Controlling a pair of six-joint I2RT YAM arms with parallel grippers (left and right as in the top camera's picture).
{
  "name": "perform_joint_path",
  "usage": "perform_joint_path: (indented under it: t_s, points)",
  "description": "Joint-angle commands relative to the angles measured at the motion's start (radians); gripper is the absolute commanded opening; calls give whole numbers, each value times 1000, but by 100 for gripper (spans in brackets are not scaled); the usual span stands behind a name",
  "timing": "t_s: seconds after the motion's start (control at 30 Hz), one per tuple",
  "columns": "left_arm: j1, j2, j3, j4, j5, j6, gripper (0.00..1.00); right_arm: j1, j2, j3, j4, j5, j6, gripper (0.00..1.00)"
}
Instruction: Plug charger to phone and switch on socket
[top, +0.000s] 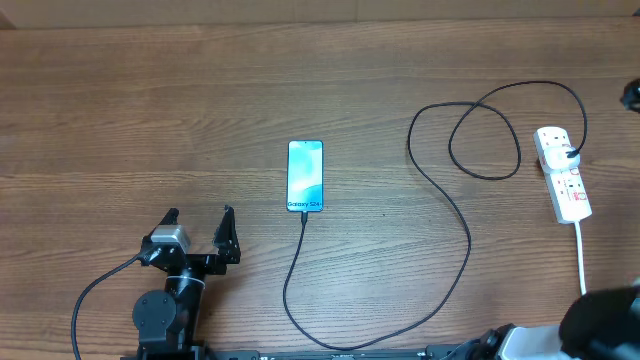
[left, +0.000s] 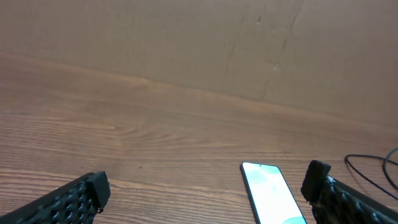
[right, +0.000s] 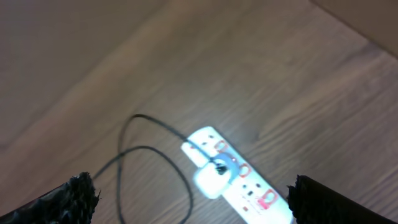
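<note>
Overhead alone: charger (top: 469, 240) reaches phone (top: 305, 177) bottom edge. R wrist: adapter sits in socket (right: 252, 190). L gripper (top: 200, 222) and R gripper (right: 193, 190) fingers spread wide.

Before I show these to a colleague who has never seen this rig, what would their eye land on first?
First the phone, its bright blue screen glowing on the brown table near the centre. Next the charger, a thin black cable looping from the phone's near end across to the white socket with red switches at the right edge. The left gripper sits open, near-left of the phone.
</note>
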Motion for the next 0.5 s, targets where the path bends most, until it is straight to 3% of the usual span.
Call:
perform_joint_path:
  t_s: [0.0,0.27,0.47]
  points:
    - [-7,-11,-3,-3,-8,27,100,104,-83,14,3,-2,5,100]
    - [-7,-11,-3,-3,-8,27,99,404,-90,14,3,3,5,100]
    - [-7,-11,-3,-3,-8,27,100,566,-90,14,-19,164,5,100]
